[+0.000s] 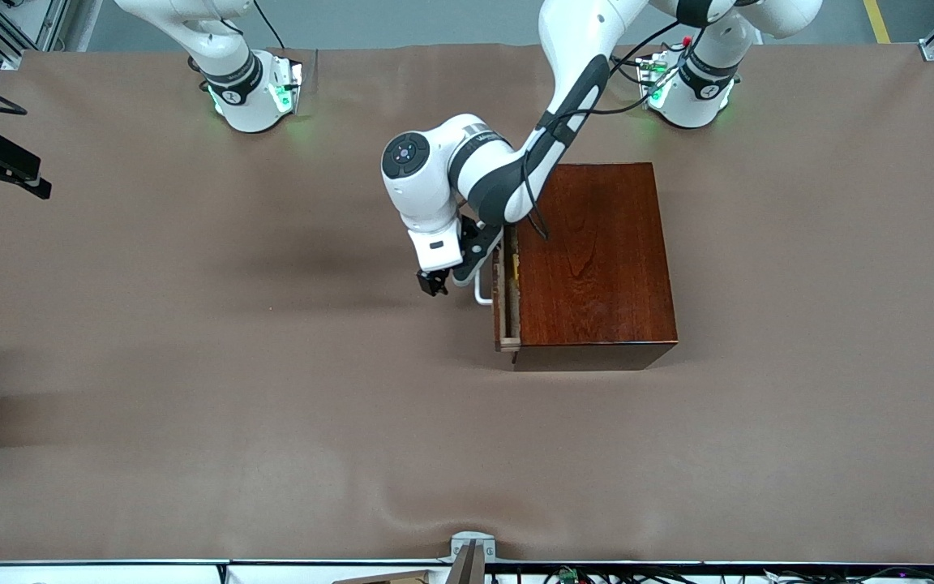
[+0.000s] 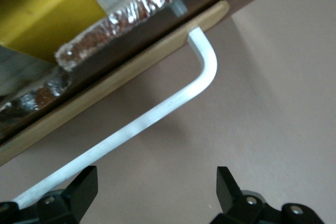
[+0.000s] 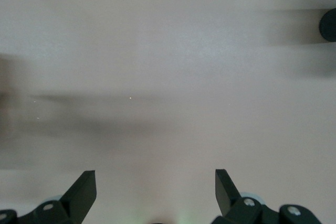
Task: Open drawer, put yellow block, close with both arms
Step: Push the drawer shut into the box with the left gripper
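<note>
Jaws of the left gripper [image 1: 433,284] are standing released beside the drawer [image 1: 506,300] handle [image 2: 157,109]; right gripper [image 3: 155,195] jaws are also spread, over bare table [image 1: 191,365]; no writing legible.

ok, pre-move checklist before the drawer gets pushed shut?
1. yellow block inside drawer: ok.
2. Drawer shut: not ok, slightly open.
3. Left end effector open, beside the white handle, not gripping it: ok.
4. Right end effector open, holding nothing: ok.
5. Right arm ready at the box: not ok, its end effector is over bare table.
</note>
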Controlling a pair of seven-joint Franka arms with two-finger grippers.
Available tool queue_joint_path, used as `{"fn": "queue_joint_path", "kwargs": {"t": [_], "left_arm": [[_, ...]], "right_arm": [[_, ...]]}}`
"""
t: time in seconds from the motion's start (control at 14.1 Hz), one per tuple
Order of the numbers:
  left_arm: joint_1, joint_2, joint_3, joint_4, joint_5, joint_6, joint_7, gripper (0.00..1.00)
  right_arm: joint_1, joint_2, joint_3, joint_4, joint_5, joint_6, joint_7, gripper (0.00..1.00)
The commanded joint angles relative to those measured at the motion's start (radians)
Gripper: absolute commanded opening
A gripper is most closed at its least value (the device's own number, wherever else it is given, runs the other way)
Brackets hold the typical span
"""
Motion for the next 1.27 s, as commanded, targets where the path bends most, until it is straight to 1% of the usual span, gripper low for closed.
{"fn": "queue_joint_path", "kwargs": {"t": [0.0, 0.49, 0.71, 1.2], "left_arm": [[-0.001, -0.031, 0.011, -0.016, 0.033, -0.083, -0.029, 1.00], [0.006, -0.031, 0.024, -0.023, 0.032, -0.122, -0.078, 1.00], [0.015, -0.040, 0.025, -0.023, 0.031, -0.146, -0.127, 1.00], [0.031, -0.041, 0.033, -0.023, 0.033, -0.201, -0.119, 1.00]], "right_arm": [[-0.025, -0.013, 0.012, -0.004, 0.017, -0.007, 0.006, 1.00], [-0.025, -0.013, 0.012, -0.004, 0.017, -0.007, 0.006, 1.00], [-0.025, -0.013, 0.012, -0.004, 0.017, -0.007, 0.006, 1.00], [-0.025, -0.013, 0.012, -0.004, 0.017, -0.007, 0.006, 1.00]]}}
